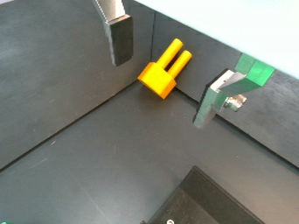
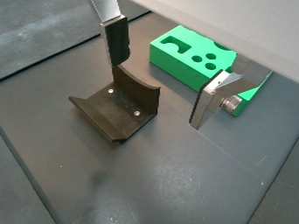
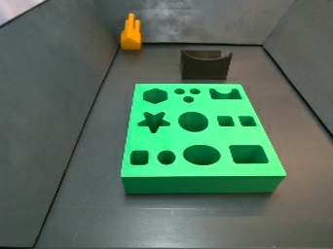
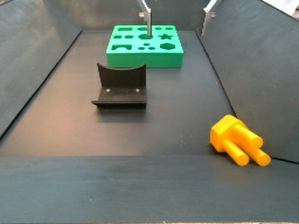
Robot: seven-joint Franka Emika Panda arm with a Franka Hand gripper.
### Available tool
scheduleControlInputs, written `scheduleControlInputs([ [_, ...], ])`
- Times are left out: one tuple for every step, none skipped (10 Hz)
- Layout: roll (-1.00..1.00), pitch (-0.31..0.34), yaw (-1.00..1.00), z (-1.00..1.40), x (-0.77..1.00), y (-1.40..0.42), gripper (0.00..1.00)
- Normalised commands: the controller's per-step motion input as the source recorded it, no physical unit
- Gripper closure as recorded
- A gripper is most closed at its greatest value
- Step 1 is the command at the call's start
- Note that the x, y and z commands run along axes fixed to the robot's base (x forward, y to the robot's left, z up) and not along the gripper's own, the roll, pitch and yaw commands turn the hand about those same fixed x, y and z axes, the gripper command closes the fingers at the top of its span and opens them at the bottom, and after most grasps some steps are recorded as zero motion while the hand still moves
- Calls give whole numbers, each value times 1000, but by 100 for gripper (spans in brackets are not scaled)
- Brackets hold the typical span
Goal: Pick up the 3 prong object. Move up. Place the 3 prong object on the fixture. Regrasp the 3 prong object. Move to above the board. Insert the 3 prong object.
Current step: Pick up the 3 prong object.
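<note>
- The gripper point(image 1: 162, 72) hangs above the dark floor with its two silver fingers spread wide apart, and nothing is held between them.
- In a wrist view the 2 prong object point(image 1: 163, 71) lies on the floor below the gap between the fingers, close against the grey wall, touched by neither finger — its prongs point toward the wall.
- In a side view the same orange-yellow piece point(image 3: 130, 33) sits in the far left corner of the enclosure, well apart from the board point(image 3: 198, 134) and left of the fixture point(image 3: 204, 63).
- The fixture stands just behind the board's far edge, its U-shaped notch facing up; in a wrist view it point(image 2: 115, 108) shows near one finger point(image 2: 114, 42), with the green board point(image 2: 193, 54) beyond it.
- The board lies flat in the middle of the floor, every cutout that shows — hexagon, star, circles, squares, oval — unfilled.
- From the opposite side view the piece point(image 4: 237, 140) lies in the near right, on its side with prongs toward the camera, the fixture point(image 4: 119, 86) in the middle and only the fingertips point(image 4: 146, 15) of the gripper showing above the board point(image 4: 146, 44).
</note>
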Motion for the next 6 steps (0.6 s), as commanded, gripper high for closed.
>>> scheduleControlInputs([
  [129, 0, -6, -109, -6, 397, 0],
  [33, 0, -74, -106, -69, 854, 0],
  [181, 0, 0, -31, -117, 889, 0],
  [223, -17, 0, -197, -197, 854, 0],
  [209, -163, 0, -640, -440, 851, 0],
  [83, -114, 0, -914, -574, 889, 0],
])
